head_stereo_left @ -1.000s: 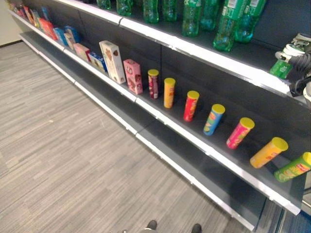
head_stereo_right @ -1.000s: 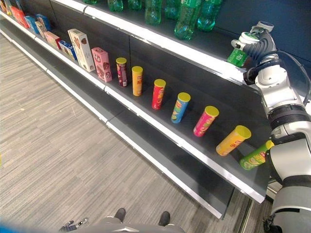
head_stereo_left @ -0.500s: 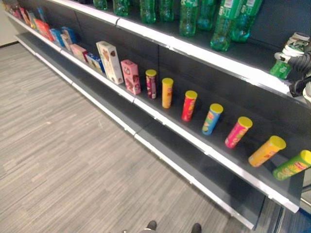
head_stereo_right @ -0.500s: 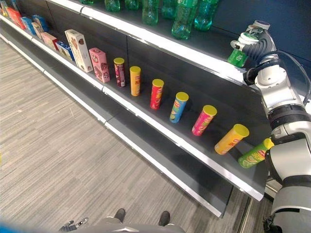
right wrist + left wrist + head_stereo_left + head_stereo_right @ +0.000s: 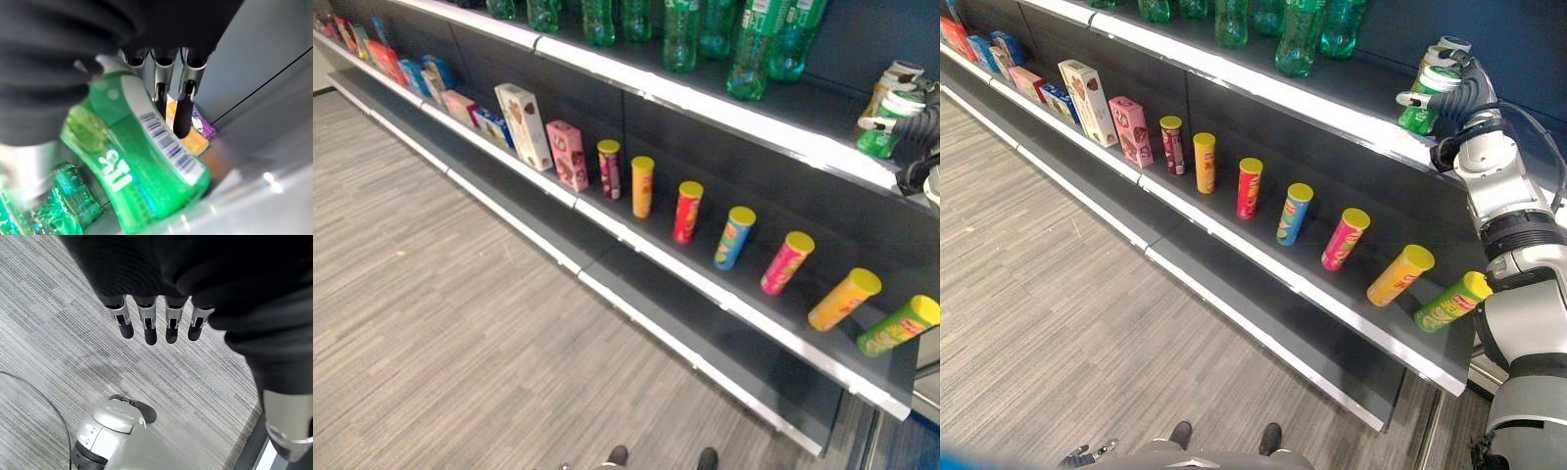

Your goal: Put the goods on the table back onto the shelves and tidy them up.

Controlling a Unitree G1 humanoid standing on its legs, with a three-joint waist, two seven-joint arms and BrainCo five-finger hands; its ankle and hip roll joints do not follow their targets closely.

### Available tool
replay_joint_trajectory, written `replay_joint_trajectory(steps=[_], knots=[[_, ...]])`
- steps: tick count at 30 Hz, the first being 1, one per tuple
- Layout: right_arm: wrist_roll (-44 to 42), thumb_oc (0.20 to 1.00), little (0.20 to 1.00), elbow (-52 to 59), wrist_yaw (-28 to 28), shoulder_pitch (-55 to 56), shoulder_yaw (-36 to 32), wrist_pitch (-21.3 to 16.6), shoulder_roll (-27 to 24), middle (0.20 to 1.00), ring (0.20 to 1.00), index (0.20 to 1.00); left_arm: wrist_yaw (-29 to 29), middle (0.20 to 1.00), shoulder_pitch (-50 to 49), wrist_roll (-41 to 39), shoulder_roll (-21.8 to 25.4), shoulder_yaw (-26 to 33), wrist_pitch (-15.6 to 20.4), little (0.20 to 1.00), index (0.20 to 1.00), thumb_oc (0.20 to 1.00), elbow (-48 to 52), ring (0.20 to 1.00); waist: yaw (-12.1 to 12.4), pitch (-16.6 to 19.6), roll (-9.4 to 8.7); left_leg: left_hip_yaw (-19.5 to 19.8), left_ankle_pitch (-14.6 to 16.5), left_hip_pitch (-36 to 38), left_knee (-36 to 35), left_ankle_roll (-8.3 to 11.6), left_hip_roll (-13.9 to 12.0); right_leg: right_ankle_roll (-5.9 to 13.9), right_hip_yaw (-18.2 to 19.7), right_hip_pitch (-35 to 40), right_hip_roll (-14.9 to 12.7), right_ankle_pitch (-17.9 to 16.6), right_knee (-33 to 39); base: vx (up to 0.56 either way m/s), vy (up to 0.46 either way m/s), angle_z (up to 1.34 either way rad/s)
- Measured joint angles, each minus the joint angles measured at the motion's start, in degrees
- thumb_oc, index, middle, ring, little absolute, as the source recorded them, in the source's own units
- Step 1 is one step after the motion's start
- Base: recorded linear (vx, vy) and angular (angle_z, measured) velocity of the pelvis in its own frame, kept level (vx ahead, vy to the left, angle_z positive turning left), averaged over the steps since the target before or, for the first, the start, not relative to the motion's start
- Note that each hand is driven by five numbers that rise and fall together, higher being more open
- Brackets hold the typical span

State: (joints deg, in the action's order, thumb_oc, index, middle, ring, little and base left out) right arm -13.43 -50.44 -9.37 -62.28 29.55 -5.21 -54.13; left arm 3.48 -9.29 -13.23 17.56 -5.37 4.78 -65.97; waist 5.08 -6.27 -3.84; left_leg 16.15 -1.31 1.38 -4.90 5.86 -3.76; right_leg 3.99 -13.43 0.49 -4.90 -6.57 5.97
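The green chewing gum jar is clasped around its body by the right hand. It is judged light, smooth, slippery. The left hand hangs with fingers straight.

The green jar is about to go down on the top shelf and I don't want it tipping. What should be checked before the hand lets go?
1. Grip: right hand is curled round the green jar: ok.
2. Jar over the top shelf, not past its edge: ok.
3. Jar upright: about upright in the head views: ok.
4. Base resting on the shelf: cannot tell.
5. Room beside it: an orange can stands right next to it, the bottles further along: cannot tell.
6. Left hand hangs open over the floor, out of the way: ok.
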Motion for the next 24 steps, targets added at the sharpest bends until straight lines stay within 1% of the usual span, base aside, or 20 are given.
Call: replay_joint_trajectory(steps=[12,18,24], knots=[[0.01,1.000,1.000,-0.01,-0.06,0.00,0.01,0.14,0.26,1.000,1.000,1.000,0.08,1.000,0.00,-0.01,0.00,0.00,0.00,1.000,1.000,1.000,0.02,1.000,0.01,0.00,0.00,-0.40,-0.01,0.07,-0.03,-0.01,-0.02,-0.32,0.36,-0.17,0.00,-0.30,0.00,0.00,0.001,0.00],[0.06,1.000,1.000,-1.70,-0.07,0.00,0.03,1.01,2.79,1.000,1.000,1.000,0.13,1.000,0.01,-0.01,-0.01,0.00,0.01,1.000,1.000,1.000,0.08,1.000,0.05,-0.03,-0.05,-0.99,0.04,0.17,-0.08,0.05,-0.02,-0.11,0.81,-0.30,0.00,-0.30,0.00,0.00,0.004,-0.04],[0.06,1.000,1.000,-2.15,-0.14,-0.01,-0.05,1.08,3.34,1.000,1.000,1.000,0.19,1.000,0.04,-0.01,-0.01,0.00,0.01,1.000,1.000,1.000,0.07,1.000,0.01,-0.03,-0.06,-1.08,0.05,0.17,-0.09,0.04,-0.03,-0.02,0.87,-0.33,0.00,-0.24,0.00,0.00,0.000,0.00]])
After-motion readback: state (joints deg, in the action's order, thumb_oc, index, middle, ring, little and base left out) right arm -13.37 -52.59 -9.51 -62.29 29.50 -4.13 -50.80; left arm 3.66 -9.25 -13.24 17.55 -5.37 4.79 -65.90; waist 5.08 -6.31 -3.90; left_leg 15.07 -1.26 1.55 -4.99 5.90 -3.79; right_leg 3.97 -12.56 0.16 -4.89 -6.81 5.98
